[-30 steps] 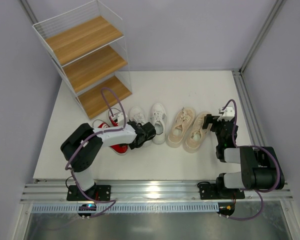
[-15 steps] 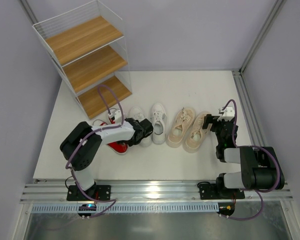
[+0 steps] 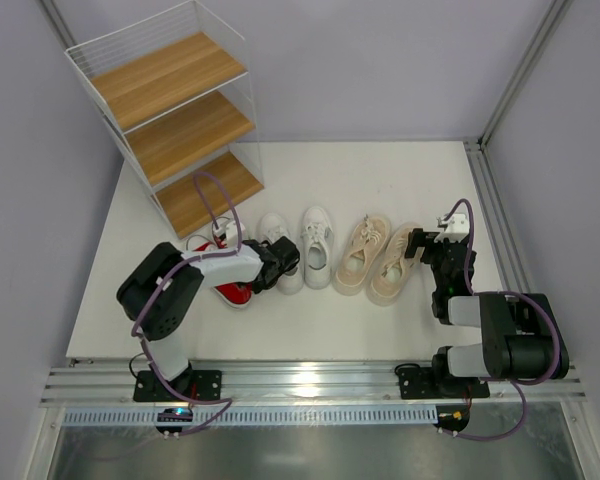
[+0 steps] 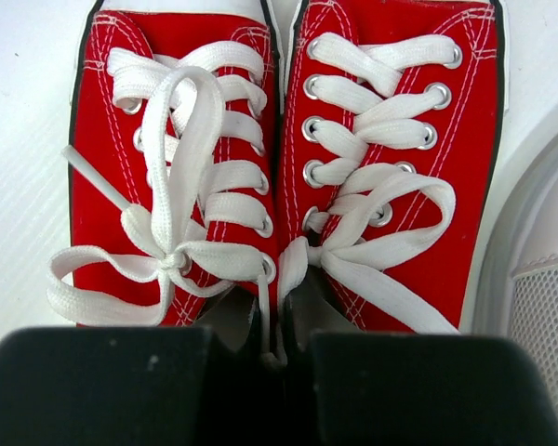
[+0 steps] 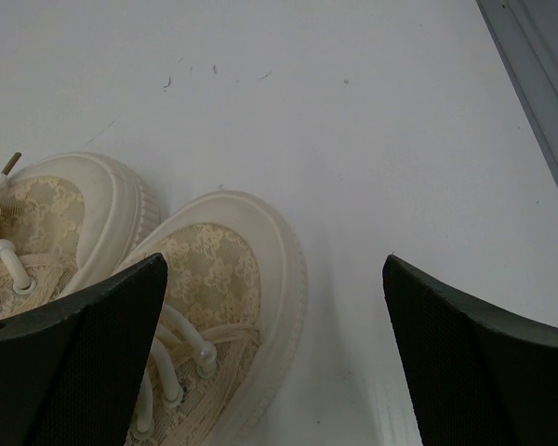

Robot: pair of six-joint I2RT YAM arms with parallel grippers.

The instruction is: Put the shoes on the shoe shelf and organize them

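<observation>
Two red shoes (image 4: 167, 158) (image 4: 391, 139) with white laces lie side by side on the table, toes away from my left wrist camera. My left gripper (image 4: 281, 358) is shut on their two touching inner collars, with a lace end caught between the jaws. From above, the left gripper (image 3: 270, 268) covers most of the red pair (image 3: 235, 292). The white pair (image 3: 317, 245) and the beige pair (image 3: 358, 255) lie in a row to the right. My right gripper (image 5: 274, 269) hangs open over the toe of the right beige shoe (image 5: 214, 269). The shoe shelf (image 3: 175, 115) stands empty at the back left.
A white shoe's sole (image 4: 539, 279) lies close against the right red shoe. The shelf's lowest board (image 3: 205, 192) is just behind the red pair. A metal rail (image 3: 495, 210) runs along the table's right edge, near the right arm.
My left gripper has shut on the red shoes' inner collars and shifted slightly left. The right arm has not moved.
</observation>
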